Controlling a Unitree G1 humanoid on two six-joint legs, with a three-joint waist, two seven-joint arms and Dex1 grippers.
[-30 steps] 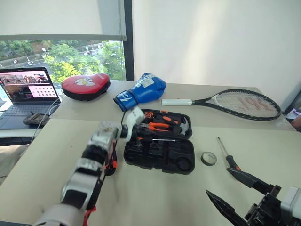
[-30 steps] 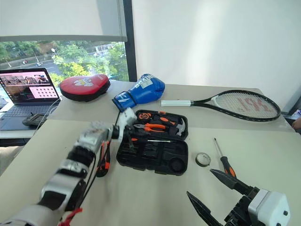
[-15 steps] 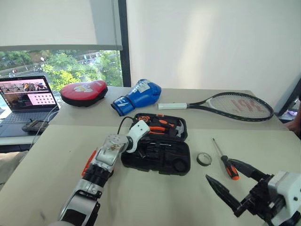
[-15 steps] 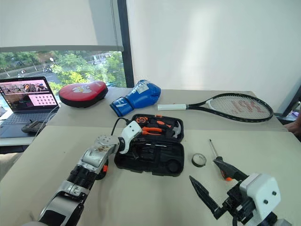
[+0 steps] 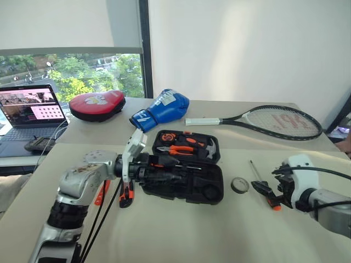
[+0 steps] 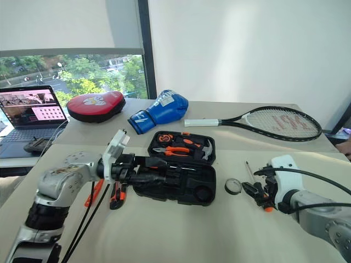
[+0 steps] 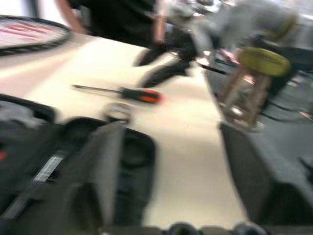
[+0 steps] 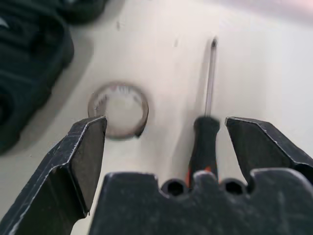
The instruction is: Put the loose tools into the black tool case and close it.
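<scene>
On the beige table [image 5: 181,230], dead centre, the black tool case [image 5: 184,167] lies open, pliers and a hammer seated in its far half at twelve o'clock, empty moulded slots in the near half.

Over at nine o'clock of the case, the left gripper [image 5: 164,172] reaches in level from the side, its black fingers spread wide above the case's near-left corner, with nothing between them. Just left of the case, at about eight o'clock, the utility knife [image 5: 126,194] lies on the table, and a slim orange tester screwdriver [image 5: 102,192] sits beside it, partly behind the arm.

At three o'clock of the case, the small tape roll [image 8: 119,109] lies flat, close to the case but not touching. Just beyond it lies a black-and-orange screwdriver [image 8: 205,125], shaft pointing away toward twelve o'clock. The right gripper [image 8: 166,152] hangs right over that handle, fingers [image 8: 80,156] parted wide, one on the tape side, one on the far side, and I can't tell whether they touch anything.

Further back, at twelve o'clock, a blue boxing glove [image 5: 163,109] and a tennis racket [image 5: 263,120]; at ten o'clock, a red punch pad [image 5: 97,105] and a laptop [image 5: 30,112].
</scene>
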